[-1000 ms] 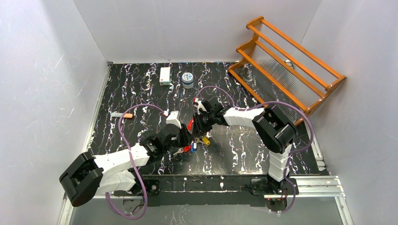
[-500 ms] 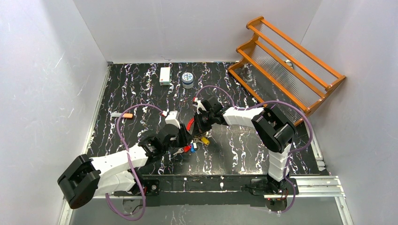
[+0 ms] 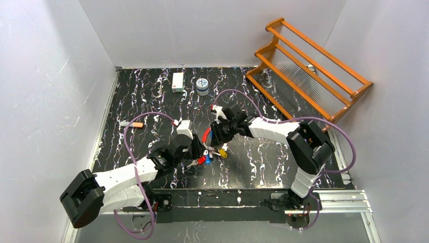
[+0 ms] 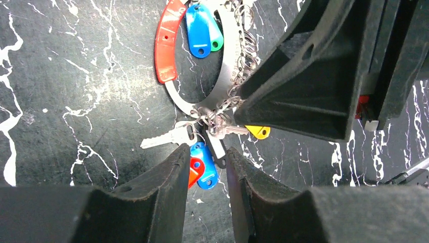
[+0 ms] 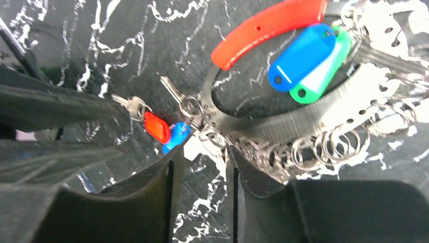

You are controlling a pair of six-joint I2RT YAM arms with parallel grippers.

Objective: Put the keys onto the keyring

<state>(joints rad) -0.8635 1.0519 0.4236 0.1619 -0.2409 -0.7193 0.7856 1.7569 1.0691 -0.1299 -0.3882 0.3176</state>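
Observation:
The keyring (image 4: 230, 61) is a wide silver band with a red plastic arc (image 4: 167, 45), blue and green tags and a row of small split rings; it lies flat on the black marbled table. The keys (image 4: 169, 136) hang bunched at its lower end: a bare silver key, blue (image 4: 206, 167), red and yellow (image 4: 258, 132) tags. My left gripper (image 4: 207, 154) is open, its fingertips on either side of the blue and red tags. My right gripper (image 5: 203, 152) is open, its fingers just above the split rings (image 5: 313, 149). In the top view both grippers (image 3: 199, 151) (image 3: 216, 139) meet over the bunch (image 3: 208, 158).
A white box (image 3: 177, 81) and a blue-lidded jar (image 3: 202, 86) stand at the back of the table. An orange wooden rack (image 3: 308, 66) leans at the back right. A small orange-tipped object (image 3: 133, 124) lies at the left. White walls close three sides.
The right arm's elbow has swung out to the right while its gripper stayed over the ring. The left gripper has edged slightly away from the bunch of keys.

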